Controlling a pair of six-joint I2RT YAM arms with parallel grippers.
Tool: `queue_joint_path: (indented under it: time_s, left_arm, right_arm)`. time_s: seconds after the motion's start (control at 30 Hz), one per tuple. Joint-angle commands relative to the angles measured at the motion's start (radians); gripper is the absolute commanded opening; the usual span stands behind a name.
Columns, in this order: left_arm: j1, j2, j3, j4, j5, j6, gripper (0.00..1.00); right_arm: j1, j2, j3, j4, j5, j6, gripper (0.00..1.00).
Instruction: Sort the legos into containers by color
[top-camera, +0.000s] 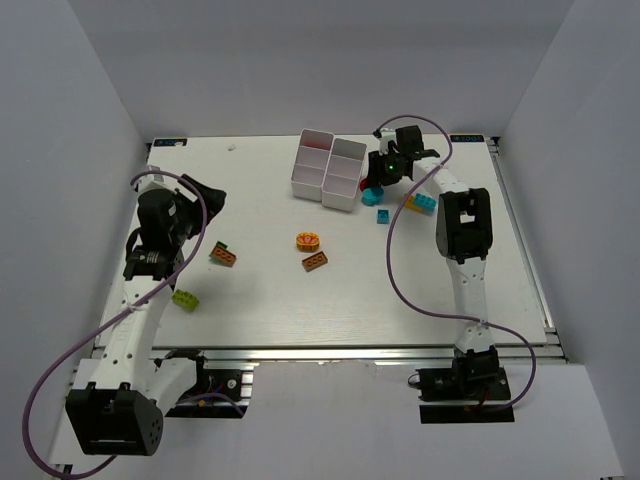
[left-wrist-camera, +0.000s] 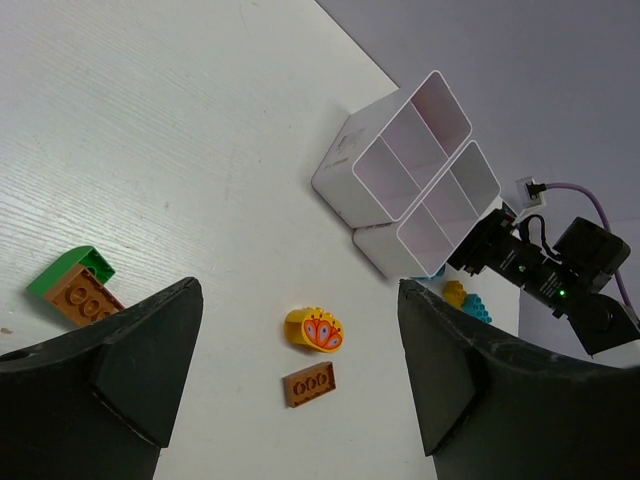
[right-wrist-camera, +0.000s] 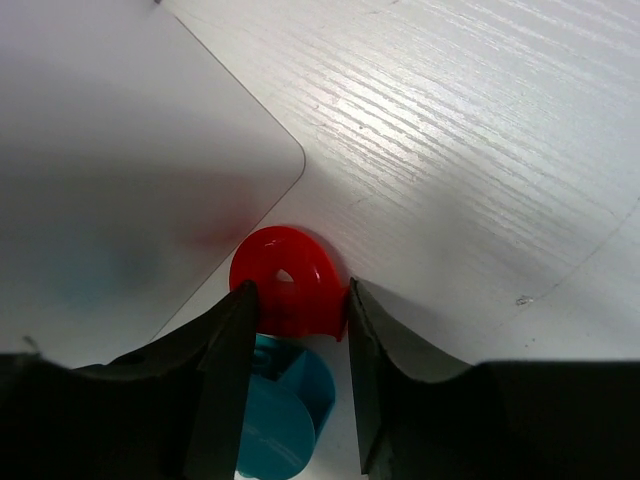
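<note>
A white table (top-camera: 450, 300) seen from above, walled on three sides. The white containers (top-camera: 330, 170) sit at the far centre, with a strip of bare table between them and the far edge.

The right gripper (right-wrist-camera: 297, 300) is just right of the containers, and its fingers are clamped against both sides of a red round brick (right-wrist-camera: 290, 270). That brick sits beside the containers' right side, with a cyan piece (right-wrist-camera: 285, 400) touching its near side.

Just nearer lies a small cyan brick (top-camera: 383, 216). To its right, beside the right arm, is a yellow-and-cyan stack (top-camera: 420, 202).

In mid-table an orange round brick (top-camera: 307, 241) and a brown flat brick (top-camera: 316, 262) lie close together. Bare tabletop runs from them to the near edge.

The left gripper (left-wrist-camera: 298, 300) hangs over the left side, fingers wide apart and holding nothing. A green-and-brown brick (top-camera: 223, 255) lies beside it, and a lime brick (top-camera: 185, 298) lies nearer, against the left arm.
</note>
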Motion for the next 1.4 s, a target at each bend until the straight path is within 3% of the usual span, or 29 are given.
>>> queue_joint_path:
  time_s: [0.0, 0.5, 0.67, 1.03, 1.37]
  left_arm:
    - [0.006, -0.032, 0.001, 0.003, -0.016, 0.005, 0.88]
    - [0.006, -0.01, 0.001, 0.047, 0.013, -0.005, 0.89]
    - [0.006, 0.0, 0.001, 0.063, 0.027, -0.009, 0.89]
    - [0.006, -0.013, -0.007, 0.08, 0.041, -0.021, 0.89]
    - [0.006, -0.027, -0.019, 0.089, 0.044, -0.029, 0.89]
  right_arm:
    - [0.003, -0.038, -0.054, -0.037, 0.057, -0.001, 0.4]
    - [-0.037, -0.211, -0.227, -0.005, -0.015, -0.024, 0.2]
    - [-0.053, -0.289, -0.313, 0.044, -0.091, -0.003, 0.03]
    - [-0.059, -0.404, -0.378, 0.102, -0.154, 0.028, 0.01]
    - [0.01, -0.498, -0.293, 0.194, -0.177, 0.035, 0.01]
